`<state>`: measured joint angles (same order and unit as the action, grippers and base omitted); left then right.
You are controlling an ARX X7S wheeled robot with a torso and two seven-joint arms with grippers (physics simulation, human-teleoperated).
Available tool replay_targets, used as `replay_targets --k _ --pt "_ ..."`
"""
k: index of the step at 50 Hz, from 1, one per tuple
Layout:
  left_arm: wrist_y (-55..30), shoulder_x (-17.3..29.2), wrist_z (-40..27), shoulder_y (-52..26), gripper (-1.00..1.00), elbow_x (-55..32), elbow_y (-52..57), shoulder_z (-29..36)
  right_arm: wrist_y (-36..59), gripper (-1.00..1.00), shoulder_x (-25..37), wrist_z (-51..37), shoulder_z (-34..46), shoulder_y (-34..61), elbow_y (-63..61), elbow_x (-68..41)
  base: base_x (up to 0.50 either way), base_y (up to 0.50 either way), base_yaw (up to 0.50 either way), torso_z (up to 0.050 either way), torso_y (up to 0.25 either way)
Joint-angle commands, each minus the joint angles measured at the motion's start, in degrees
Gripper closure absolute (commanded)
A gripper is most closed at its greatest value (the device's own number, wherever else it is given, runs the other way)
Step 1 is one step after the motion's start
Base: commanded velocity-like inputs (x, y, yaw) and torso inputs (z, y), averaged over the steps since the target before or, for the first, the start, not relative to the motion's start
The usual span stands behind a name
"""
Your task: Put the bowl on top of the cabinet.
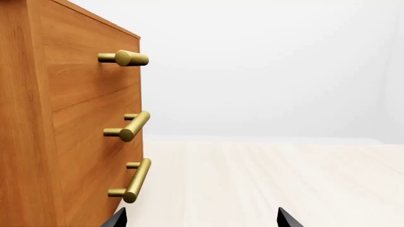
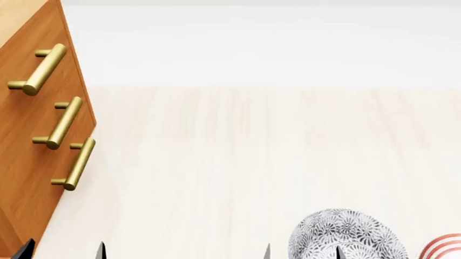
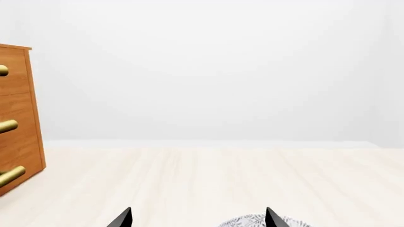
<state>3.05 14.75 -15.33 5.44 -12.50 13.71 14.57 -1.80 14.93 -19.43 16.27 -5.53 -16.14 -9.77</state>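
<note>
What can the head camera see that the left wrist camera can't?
Only the head view shows the bowl with its grey flower pattern, and a bit of a red-ringed plate beside it, plus the right gripper tips by the bowl. Only the left wrist view shows the cabinet's plain side panel, seen from low down. Both show the cabinet with three brass handles, the pale tabletop and the left gripper tips, spread apart.

The cabinet (image 2: pixel 32 140) is seen from above by the head view, closely by the left wrist view (image 1: pixel 69 123), and farther off by the right wrist view (image 3: pixel 18 118).
</note>
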Motion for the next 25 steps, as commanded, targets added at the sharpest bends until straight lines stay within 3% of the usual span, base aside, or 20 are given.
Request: replay_targets --k 1,8,17,20,25 --pt "-0.09 0.22 -0.38 -0.09 -1.0 -0.11 -0.01 0.21 -0.57 -1.0 0.22 -0.27 0.19 -0.04 0.1 -0.06 0.4 0.0 0.0 0.0 0.0" --pt "-0.06 0.29 -0.51 -0.2 -1.0 -0.08 -0.14 0.5 1.02 -1.0 0.31 -1.86 0.94 0.26 -0.33 2.53 0.1 0.0 0.0 0.0 0.0" --pt "-0.03 0.47 -0.67 -0.27 -1.0 -0.25 -0.17 0.67 10.38 -1.0 -0.49 -6.35 0.04 -0.15 -6.4 3.38 0.0 0.0 0.0 0.0 0.0" --pt "-0.03 0.5 -0.74 -0.29 -1.0 -0.23 -0.19 0.8 15.12 -1.0 -2.79 -11.71 -3.31 -0.91 -9.67 2.74 0.0 0.0 0.0 0.0 0.0" --pt "-0.07 0.56 -0.81 -0.42 -1.0 -0.3 -0.29 0.95 11.35 -1.0 -2.6 -14.93 -4.69 -2.69 -12.46 5.52 0.0 0.0 0.0 0.0 0.0"
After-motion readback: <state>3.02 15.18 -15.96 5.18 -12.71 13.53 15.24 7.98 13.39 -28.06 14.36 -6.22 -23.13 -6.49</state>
